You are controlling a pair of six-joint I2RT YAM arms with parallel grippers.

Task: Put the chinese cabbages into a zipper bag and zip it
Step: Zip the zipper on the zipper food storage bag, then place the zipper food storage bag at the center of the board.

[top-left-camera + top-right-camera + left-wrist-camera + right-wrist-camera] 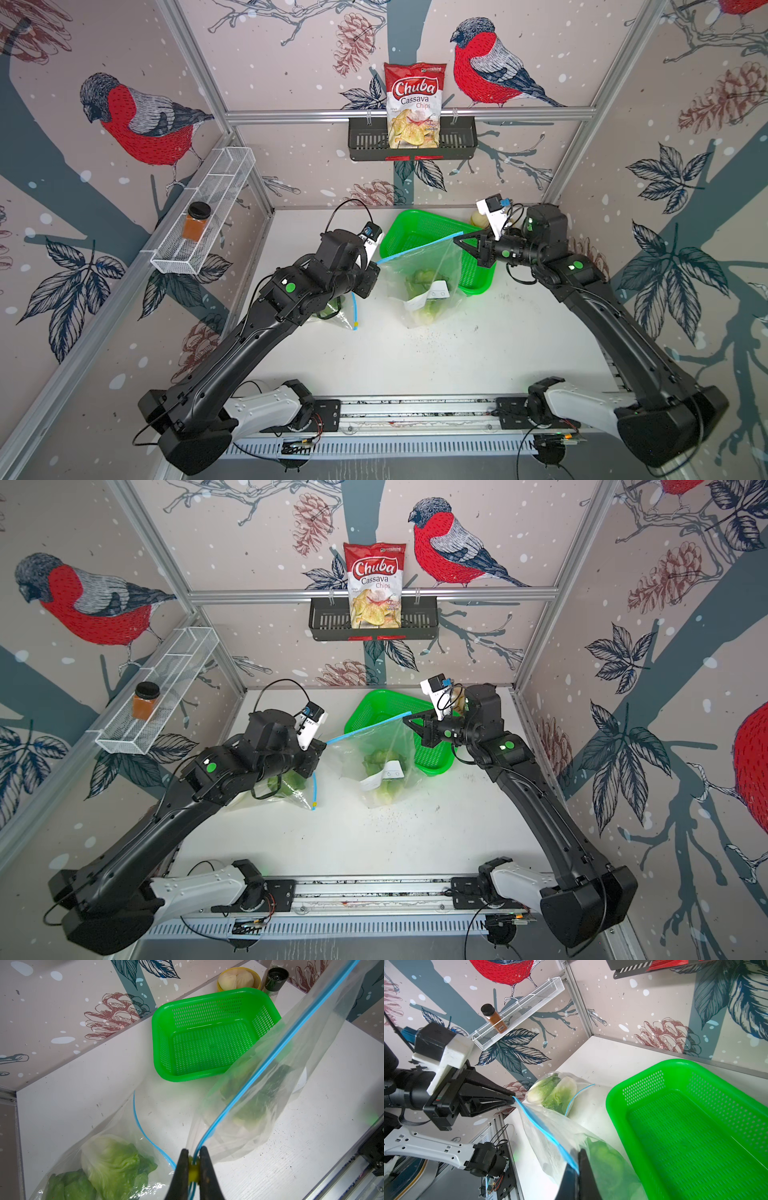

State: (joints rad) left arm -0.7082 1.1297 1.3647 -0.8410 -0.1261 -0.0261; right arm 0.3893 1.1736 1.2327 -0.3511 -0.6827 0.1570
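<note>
White tabletop (415,365), bird-papered walls around it. Much of a second bag (291,789), lying flat, is covered by the left arm. The left wrist view cuts its contents off, showing one pale head (110,1159) and darker leaves.

The zipper bag (419,257) hangs stretched between both claws. The left gripper (194,1160) is pinched on the blue zip strip at its yellow slider, and the right gripper (578,1169) on the strip's other end. The chinese cabbages (424,278) inside are blurred by plastic and partly hidden by a white label, so their number cannot be told.

One green basket (164,1047) stands empty. One black wall basket (457,141) holds one chips bag (414,104). One wire shelf (224,183) holds one spice jar (196,222). One yellow bowl (256,977) holds two buns (228,981).
</note>
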